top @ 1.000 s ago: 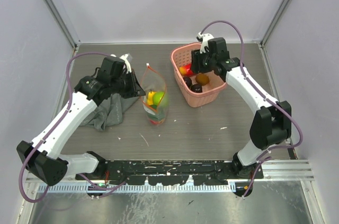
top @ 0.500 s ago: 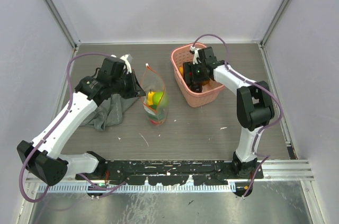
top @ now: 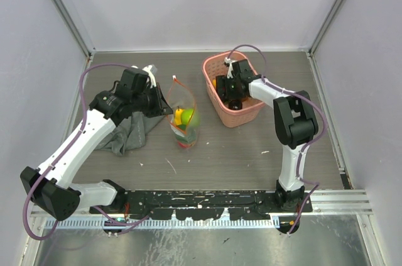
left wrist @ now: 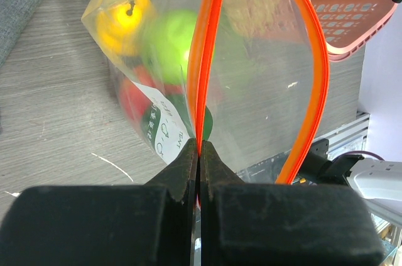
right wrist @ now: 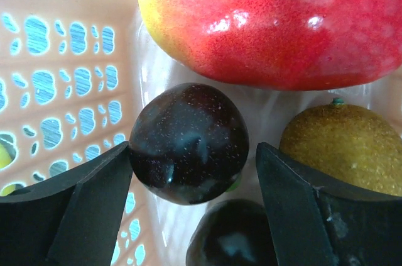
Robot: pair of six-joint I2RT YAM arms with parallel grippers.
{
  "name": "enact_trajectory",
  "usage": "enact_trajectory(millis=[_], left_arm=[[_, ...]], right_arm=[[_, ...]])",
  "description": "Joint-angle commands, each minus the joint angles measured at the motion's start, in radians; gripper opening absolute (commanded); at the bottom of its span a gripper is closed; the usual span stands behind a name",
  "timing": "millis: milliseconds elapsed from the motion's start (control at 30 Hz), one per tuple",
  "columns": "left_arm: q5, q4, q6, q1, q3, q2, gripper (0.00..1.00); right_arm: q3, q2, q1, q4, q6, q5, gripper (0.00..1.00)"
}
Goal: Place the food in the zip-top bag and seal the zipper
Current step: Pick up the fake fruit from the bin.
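Two grippers show. The left gripper has its fingers squeezed shut on the zipper. The zip-top bag, with yellow and green fruit inside, stands open just past the fingers. The right gripper sits in the pink basket, fingers wide apart, a dark plum between them.
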Motion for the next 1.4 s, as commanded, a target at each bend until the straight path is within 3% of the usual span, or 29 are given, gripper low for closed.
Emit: enact_trajectory(millis=[0,467,867,1367], left_arm=[[0.018,0.036,0.005,-0.003,0.003,-0.019,0.00],[0.020,0.039,0.002,-0.003,-0.007,-0.032,0.00],[0.021,0.037,0.003,-0.003,-0.003,-0.039,0.00],[0.023,0.039,0.009,-0.003,0.014,-0.033,0.00]], right_arm=[[0.022,0.012,0.003,0.066,0.010,0.012,0.81],[-0.038,-0.092,0.002,0.068,-0.023,0.032,0.51],[-0.032,-0.272,0.007,-0.008,-0.045,0.047,0.45],[-0.015,-0.510,0.070,-0.069,-0.072,0.085,0.44]])
